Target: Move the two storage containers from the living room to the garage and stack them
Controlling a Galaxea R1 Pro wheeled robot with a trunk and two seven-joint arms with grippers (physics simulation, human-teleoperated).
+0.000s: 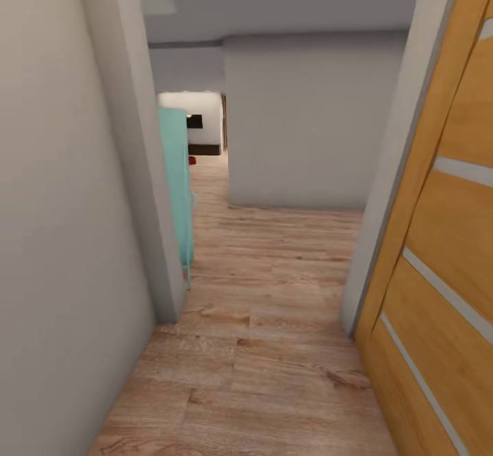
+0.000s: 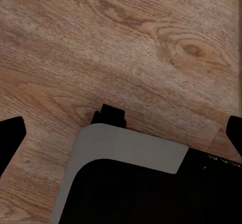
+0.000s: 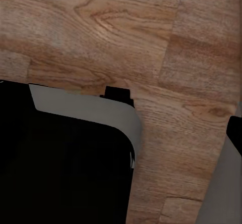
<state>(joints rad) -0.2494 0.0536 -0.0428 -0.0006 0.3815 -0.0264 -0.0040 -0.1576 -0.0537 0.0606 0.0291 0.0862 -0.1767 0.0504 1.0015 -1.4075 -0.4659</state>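
Ahead, a light wood plank floor (image 1: 274, 346) runs down a hallway between white walls (image 1: 61, 237), past a wooden door (image 1: 445, 237) and something teal (image 1: 177, 182). Whether either tool is wide or narrow cannot be told.

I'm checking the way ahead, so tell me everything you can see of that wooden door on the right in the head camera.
The door fills the right edge of the head view. It looks like honey-coloured wood with thin pale grey strips running across its face, dividing it into panels. It stands upright, though it appears tilted in this view, and reaches down to the plank floor. Its inner edge lies against a pale grey wall. No handle is visible.
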